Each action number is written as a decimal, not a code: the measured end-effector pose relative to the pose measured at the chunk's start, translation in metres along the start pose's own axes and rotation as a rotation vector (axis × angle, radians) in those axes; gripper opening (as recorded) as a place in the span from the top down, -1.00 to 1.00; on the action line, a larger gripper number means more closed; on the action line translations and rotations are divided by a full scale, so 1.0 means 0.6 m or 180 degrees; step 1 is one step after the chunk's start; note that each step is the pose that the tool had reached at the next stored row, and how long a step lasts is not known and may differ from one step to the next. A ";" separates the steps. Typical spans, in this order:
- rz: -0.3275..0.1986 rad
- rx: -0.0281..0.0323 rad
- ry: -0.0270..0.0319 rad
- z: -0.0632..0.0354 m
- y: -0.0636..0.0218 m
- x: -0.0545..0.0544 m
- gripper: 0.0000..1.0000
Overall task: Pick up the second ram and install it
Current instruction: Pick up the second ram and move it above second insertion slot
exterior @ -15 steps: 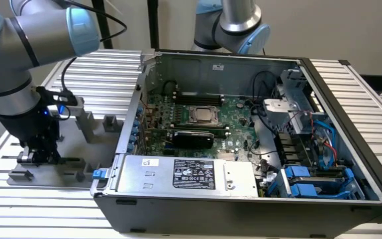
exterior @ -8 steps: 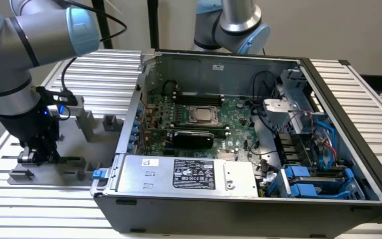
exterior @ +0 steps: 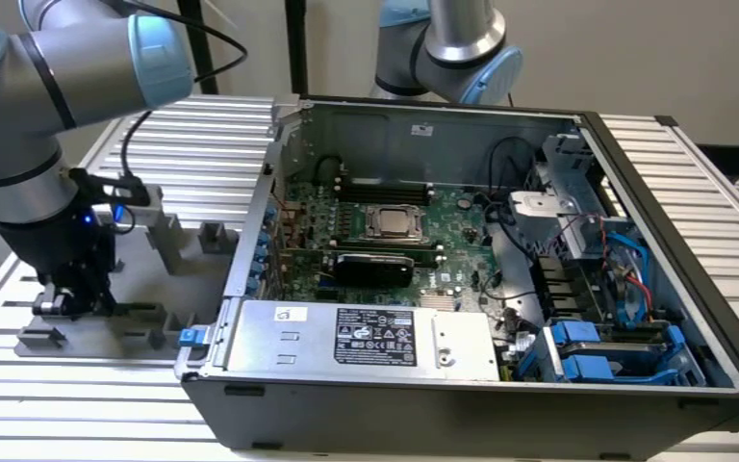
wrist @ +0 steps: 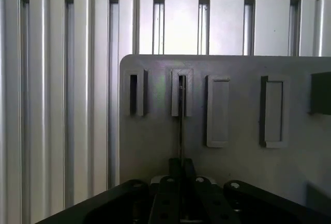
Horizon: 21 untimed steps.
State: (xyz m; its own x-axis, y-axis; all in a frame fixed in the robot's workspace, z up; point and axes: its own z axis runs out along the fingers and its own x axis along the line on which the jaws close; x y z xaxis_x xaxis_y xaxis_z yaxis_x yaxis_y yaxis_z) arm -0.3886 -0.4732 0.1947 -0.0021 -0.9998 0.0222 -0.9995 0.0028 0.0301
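Wrist view: the gripper [wrist: 181, 163] has its two dark fingers drawn together on the second ram [wrist: 181, 125]. The ram is seen edge-on as a thin dark line running from between the fingertips to a narrow holder slot [wrist: 181, 93] on the gray fixture plate [wrist: 155, 146]. The grasp appears clenched on the stick. The far end of the stick sits inside the slot, and whether it has risen at all cannot be told. Three neighbouring holders [wrist: 137, 94] [wrist: 218, 111] [wrist: 272, 111] carry no stick. The plate rests on the slatted aluminium table [wrist: 51, 105].

Exterior view: the gripper [exterior: 72, 300] stands low over the fixture [exterior: 151, 322] at the exterior view's left. It is well apart from the open computer case [exterior: 421, 130], where the motherboard [exterior: 460, 226] and its silver processor [exterior: 395, 223] lie exposed.

Hazards, as judged from this position:
- **Binding in the holder:** the stick is held by a thin edge while one end is confined, so any withdrawal not parallel to the slot walls could jam or flex the board.
- **Pivoting in the grasp:** the grasp falls near one end of the stick, so the free length could swing between the fingertips and reach the case tilted.
- **Slipping:** a light pinch on so narrow a surface could let the stick slide out.
- **Collision at the case:** the case wall is tall and the interior is crowded with cables, so a low or skewed approach could strike the rim or snag wiring.
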 end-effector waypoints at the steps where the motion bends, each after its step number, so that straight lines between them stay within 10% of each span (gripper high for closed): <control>1: 0.0018 0.0000 -0.0001 0.000 0.000 0.000 1.00; 21: 0.0033 -0.0001 -0.0001 -0.027 0.001 0.001 1.00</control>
State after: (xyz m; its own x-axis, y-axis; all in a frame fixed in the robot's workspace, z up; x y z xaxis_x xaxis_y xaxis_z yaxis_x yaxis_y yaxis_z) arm -0.3887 -0.4732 0.2109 -0.0124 -0.9997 0.0222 -0.9995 0.0131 0.0301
